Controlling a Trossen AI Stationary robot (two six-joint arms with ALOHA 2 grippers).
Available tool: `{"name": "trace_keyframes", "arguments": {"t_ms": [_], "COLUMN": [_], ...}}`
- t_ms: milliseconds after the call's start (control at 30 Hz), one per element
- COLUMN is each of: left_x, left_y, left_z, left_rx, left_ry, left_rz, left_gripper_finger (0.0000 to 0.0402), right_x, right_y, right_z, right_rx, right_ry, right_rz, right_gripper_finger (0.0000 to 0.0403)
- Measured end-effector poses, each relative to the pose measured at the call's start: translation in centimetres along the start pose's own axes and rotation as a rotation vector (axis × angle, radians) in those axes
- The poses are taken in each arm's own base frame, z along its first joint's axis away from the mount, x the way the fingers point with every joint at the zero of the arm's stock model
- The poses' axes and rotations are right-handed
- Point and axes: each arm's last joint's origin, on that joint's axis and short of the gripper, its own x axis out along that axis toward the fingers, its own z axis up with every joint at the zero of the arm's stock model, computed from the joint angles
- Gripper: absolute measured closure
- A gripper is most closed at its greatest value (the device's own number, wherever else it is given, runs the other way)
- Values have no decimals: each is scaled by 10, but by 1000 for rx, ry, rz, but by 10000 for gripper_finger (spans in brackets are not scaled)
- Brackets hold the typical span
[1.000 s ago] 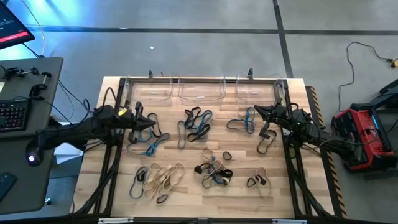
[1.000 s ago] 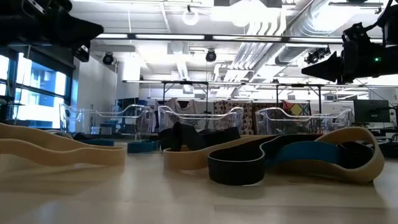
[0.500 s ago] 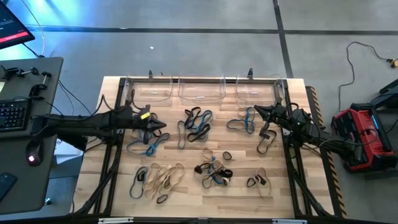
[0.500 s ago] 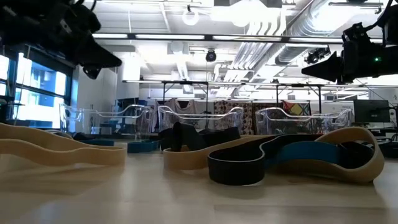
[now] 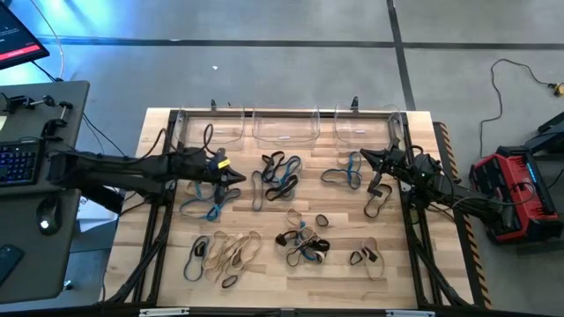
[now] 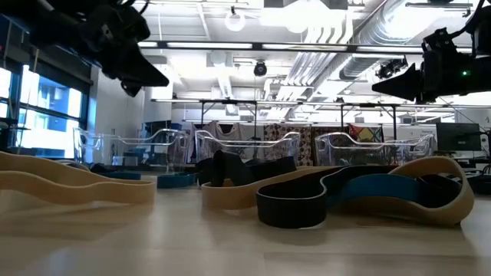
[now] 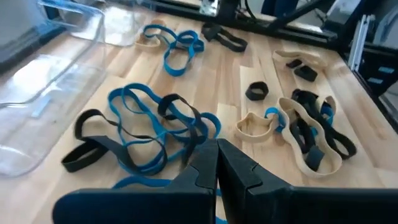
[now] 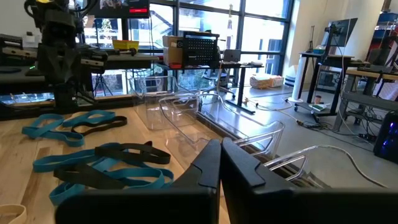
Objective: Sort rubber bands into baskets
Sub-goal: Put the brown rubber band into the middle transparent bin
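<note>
Many rubber bands in black, blue and tan lie loose in clusters on the wooden table: a black-and-blue cluster at the middle, tan ones at the near left, others near the middle. Three clear baskets stand in a row along the far edge. My left gripper hovers shut above the table, left of the middle cluster, holding nothing. My right gripper waits shut at the right, near a blue-and-black cluster.
Black frame rails run along both sides of the table. A desk with a keyboard stands off the left edge, and a red device lies on the floor at the right. Bare wood shows between the clusters.
My left gripper has moved toward the table's middle, away from the left edge, and has tipped its fingers downward. It has stayed shut with nothing in it. The bands have not moved.
</note>
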Motion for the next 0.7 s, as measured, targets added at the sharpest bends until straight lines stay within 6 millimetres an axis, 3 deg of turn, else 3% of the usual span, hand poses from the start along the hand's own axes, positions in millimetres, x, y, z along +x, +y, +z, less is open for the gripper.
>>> {"name": "trace_keyframes", "arguments": {"t_ms": [100,233,533,700], "left_x": [2,7,26,37], "left_y": [-4,-5,-2,-3], "left_z": [11,17,11,11], "left_rx": [-41,40,74,155], "left_ry": [-22,-22,32,-5], "left_rz": [-23,-20,-3,97], "left_gripper_finger": [401,401,401,401], "right_x": [0,0,0,0], "right_y": [0,0,0,0], "right_z": [0,0,0,0], "right_rx": [0,0,0,0], "right_ry": [0,0,0,0], "right_rz": [0,0,0,0], "right_gripper_finger": [403,403,403,403]}}
